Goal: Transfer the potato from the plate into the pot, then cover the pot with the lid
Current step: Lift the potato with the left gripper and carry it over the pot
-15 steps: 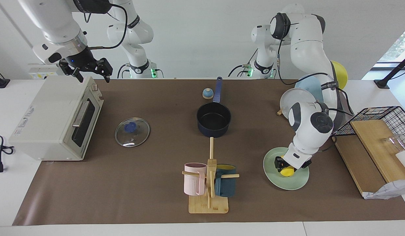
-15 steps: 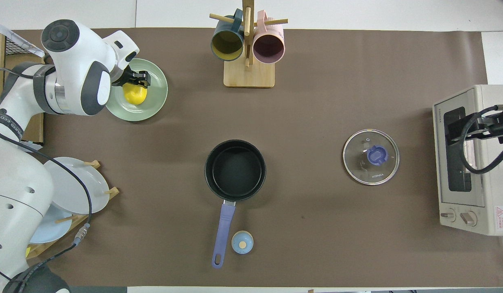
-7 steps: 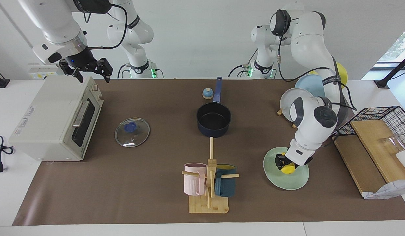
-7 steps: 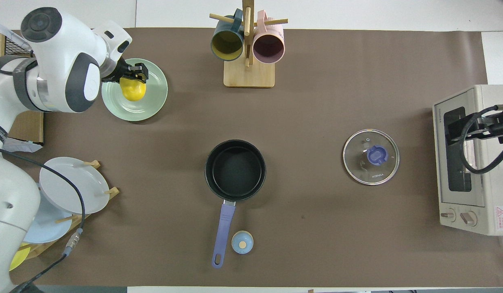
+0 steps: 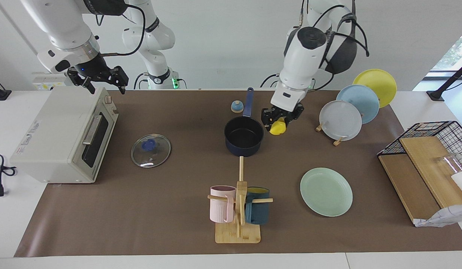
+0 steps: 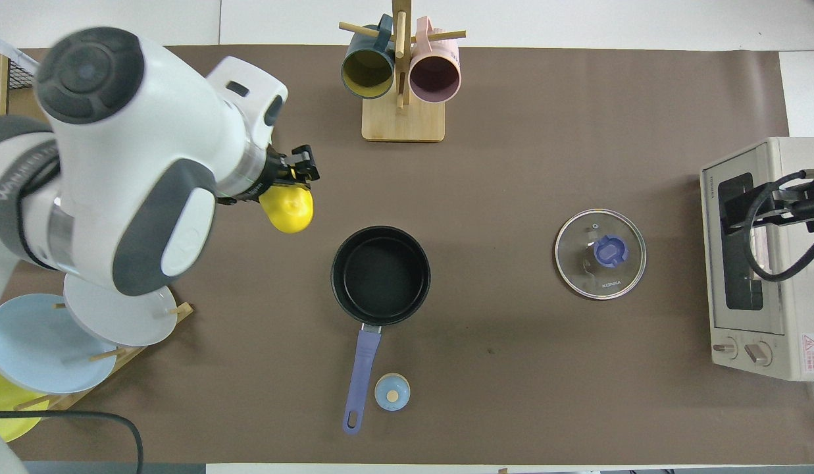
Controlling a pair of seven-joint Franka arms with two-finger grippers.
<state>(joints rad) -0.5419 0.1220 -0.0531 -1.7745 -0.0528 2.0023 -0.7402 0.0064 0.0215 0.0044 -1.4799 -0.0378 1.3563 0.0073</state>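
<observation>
- Your left gripper [image 5: 278,121] is clenched on the potato [image 5: 278,128], up in the air and just short of the pot [image 5: 244,136], toward the left arm's end of the table.
- The pot's mouth lies sideways from the potato, toward the right arm's end; I judge a short carry that way, then release.
- The facing view shows the potato off the plate [image 5: 326,191]; overhead, the arm hides that plate.
- The lid [image 6: 600,254] lies flat near the right gripper [image 5: 101,83], which waits released over the toaster oven [image 5: 64,136].

The lid [image 6: 600,254] reads "KONKA" on its glass (the toaster oven's [image 6: 762,257] labels are illegible).
</observation>
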